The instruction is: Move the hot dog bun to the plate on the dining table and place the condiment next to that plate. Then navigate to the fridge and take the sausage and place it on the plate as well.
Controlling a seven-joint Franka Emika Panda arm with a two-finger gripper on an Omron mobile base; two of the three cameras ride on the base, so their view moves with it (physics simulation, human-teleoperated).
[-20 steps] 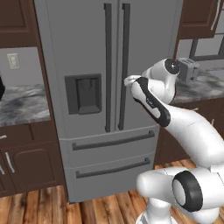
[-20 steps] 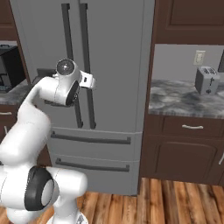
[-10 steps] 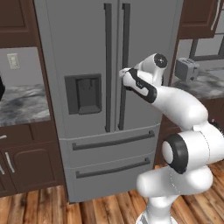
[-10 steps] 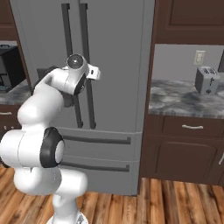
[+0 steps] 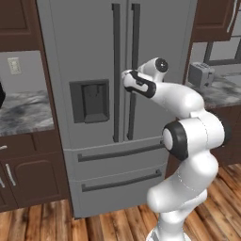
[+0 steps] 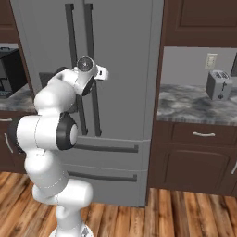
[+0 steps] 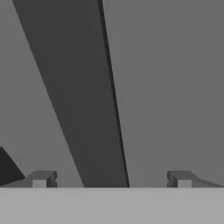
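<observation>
With our jaws [image 7: 109,179] spread wide and holding nothing, straddling the right door's handle [image 7: 83,109] of the fridge [image 5: 94,42] dead ahead at twelve o'clock, we judged the handle's slant might let them slip on closing.

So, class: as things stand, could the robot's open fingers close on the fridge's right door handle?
Probably yes. In the hand view the handle runs up between the spread fingers, with nothing in between; the fridge doors are shut.

Flat, even light — soft blur
</observation>
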